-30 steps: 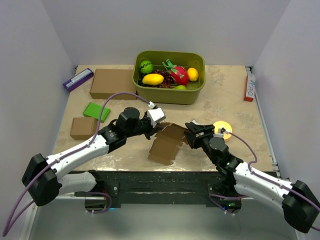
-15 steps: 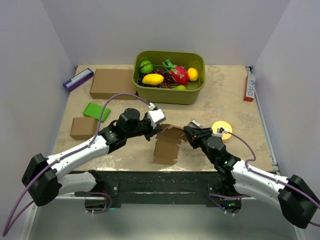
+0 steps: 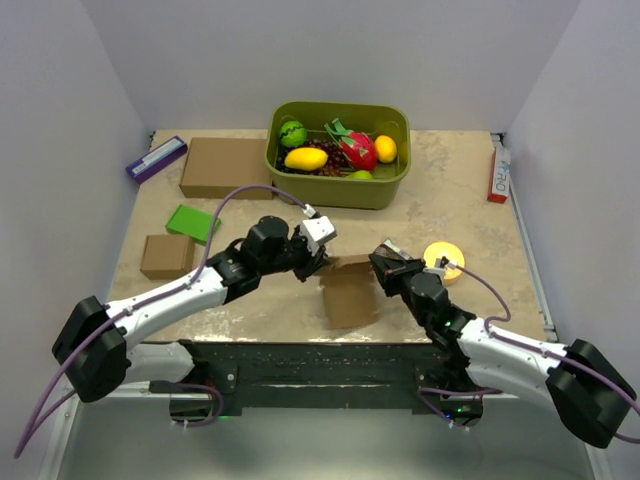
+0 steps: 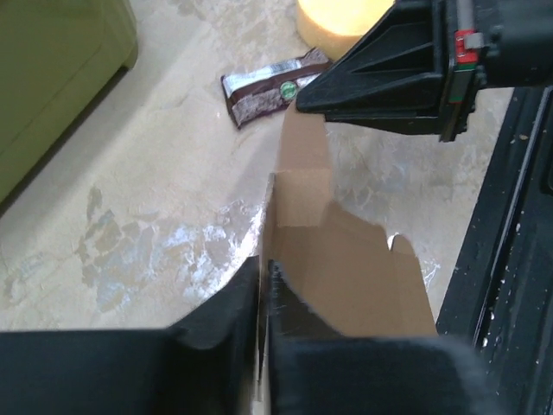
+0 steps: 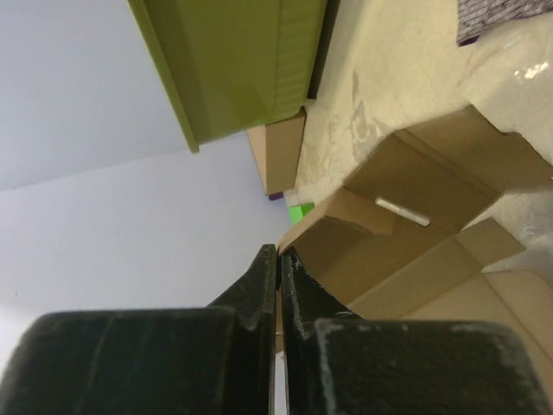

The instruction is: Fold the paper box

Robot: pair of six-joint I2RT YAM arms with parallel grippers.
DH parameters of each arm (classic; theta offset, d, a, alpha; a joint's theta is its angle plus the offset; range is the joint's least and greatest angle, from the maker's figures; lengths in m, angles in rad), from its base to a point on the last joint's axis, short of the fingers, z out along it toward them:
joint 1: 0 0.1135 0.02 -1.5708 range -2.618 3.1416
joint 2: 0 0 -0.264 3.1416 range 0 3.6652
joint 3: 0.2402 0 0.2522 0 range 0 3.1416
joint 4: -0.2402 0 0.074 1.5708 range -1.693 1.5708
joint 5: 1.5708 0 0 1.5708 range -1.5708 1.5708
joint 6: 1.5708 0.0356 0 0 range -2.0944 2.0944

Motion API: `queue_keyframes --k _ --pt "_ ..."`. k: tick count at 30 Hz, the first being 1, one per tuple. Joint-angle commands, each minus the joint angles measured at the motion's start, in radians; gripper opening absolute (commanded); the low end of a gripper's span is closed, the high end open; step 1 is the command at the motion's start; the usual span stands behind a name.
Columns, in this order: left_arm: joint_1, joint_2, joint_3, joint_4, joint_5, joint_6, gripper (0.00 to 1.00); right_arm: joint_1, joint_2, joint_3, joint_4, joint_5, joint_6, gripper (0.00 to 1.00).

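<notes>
1. While scanning from above, find the paper box [image 3: 350, 292] by the middle of the tabletop's [image 3: 470, 205] near edge, held up off the table by both pincers rather than lying flat.
2. Left pincer [image 3: 323, 262]: closed tight on a thin upper-left edge of the cardboard, with nothing else in the grip. Confirmed in the left wrist view, dark fingers [image 4: 216, 328] pressed onto the sheet.
3. Right pincer [image 3: 379, 269]: likewise clamped flat on the box's upper-right panel edge. From its own wrist view, only a sliver of cardboard between the fingers [image 5: 251, 290].
4. Relation to work from: box directly between the two pincers, left one at its far-left corner, right one at its far-right corner, both in contact, neither arm nearer than the other. Long axis judged to run from the far side toward the near edge, with the free panels toward the arm bases.
5. Judged step: gripping opposite panels to set a crease. Folding barely begun, with flaps and tabs open and unlocked.
6. Next move probably calls for bringing the pincers together or turning one wrist about the crease line. Thin board, so some risk of tearing or of slipping from a grip.
7. Not involved: green bin [image 3: 330, 192] of toy fruit at the far edge, yellow roll [image 3: 443, 258] just right of the right pincer, snack wrapper [image 4: 272, 86] beyond the box.
</notes>
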Motion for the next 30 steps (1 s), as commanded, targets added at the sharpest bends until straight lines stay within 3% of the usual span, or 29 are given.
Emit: queue_keyframes --k 1,4,6,8,14,18,23,30 --pt "-0.001 0.049 0.069 -0.031 -0.136 -0.133 0.34 0.005 0.024 -0.010 0.018 0.081 -0.028 0.00" --pt "-0.001 0.023 0.073 -0.054 -0.228 -0.229 0.65 0.005 0.044 -0.010 0.018 0.090 -0.024 0.00" --pt "-0.003 -0.006 0.009 0.007 -0.300 -0.321 0.76 0.003 0.067 -0.009 0.018 0.090 -0.016 0.00" --pt "-0.001 -0.050 -0.055 0.026 -0.325 -0.396 0.78 0.005 0.090 -0.006 0.021 0.088 -0.016 0.00" --pt "-0.033 -0.188 -0.225 0.067 -0.339 -0.508 0.76 0.005 0.132 0.008 0.027 0.090 -0.013 0.00" --pt "-0.064 -0.250 -0.371 0.126 -0.376 -0.624 0.67 0.006 0.145 0.013 0.026 0.090 -0.010 0.00" --pt "-0.104 -0.193 -0.476 0.253 -0.343 -0.736 0.58 0.006 0.150 0.026 0.006 0.090 -0.016 0.00" --pt "-0.247 -0.088 -0.462 0.368 -0.403 -0.808 0.42 0.005 0.155 0.025 -0.002 0.090 -0.011 0.00"
